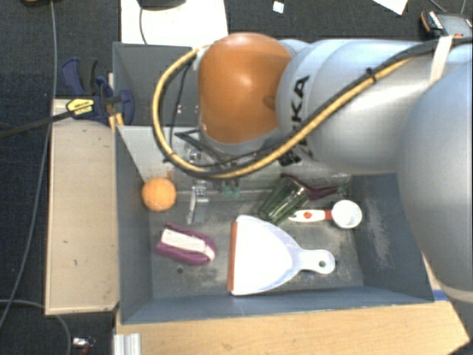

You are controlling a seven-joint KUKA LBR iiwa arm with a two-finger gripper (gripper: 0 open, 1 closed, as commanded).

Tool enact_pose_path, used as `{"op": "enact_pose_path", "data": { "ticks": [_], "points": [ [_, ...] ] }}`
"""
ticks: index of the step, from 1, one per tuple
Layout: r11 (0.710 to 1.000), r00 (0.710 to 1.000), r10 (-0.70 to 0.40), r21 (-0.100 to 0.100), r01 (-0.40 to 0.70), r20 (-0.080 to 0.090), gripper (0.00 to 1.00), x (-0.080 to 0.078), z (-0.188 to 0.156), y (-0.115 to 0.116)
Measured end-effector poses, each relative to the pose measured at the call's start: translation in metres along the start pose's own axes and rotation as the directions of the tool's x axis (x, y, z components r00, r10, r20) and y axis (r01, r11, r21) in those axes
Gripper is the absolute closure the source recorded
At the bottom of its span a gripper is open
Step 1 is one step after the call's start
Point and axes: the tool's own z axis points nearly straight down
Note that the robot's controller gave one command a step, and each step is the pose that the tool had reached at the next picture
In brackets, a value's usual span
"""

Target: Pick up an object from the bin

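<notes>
My claw (198, 200) hangs low in the grey metal bin (137, 272), tucked under my orange wrist cover (240, 87). I cannot tell how far it is open, or whether it has hold of anything. The nearest thing is a small orange ball (159, 194), just beside my claw on the view's left. Below my claw in the view lies a curved purple and white piece (185, 245). Toward the lower right rests a white dustpan (266, 261). A white spoon with red marks on its handle (332, 214) and a dark green thing (281, 203) lie to the right.
</notes>
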Motion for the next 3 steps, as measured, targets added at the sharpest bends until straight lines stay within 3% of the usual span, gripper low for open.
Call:
{"op": "enact_pose_path", "data": {
  "ticks": [1,2,3],
  "points": [
    [1.0,1.0,0.006,-0.002,-0.006,0.008,0.0,-0.002,-0.005,-0.001],
    [0.979,0.979,0.202,-0.003,-0.202,0.002,0.0,0.046,0.144,-0.014],
    [0.984,0.984,0.179,-0.009,-0.179,0.017,0.0,0.036,0.076,-0.017]
  ]
}}
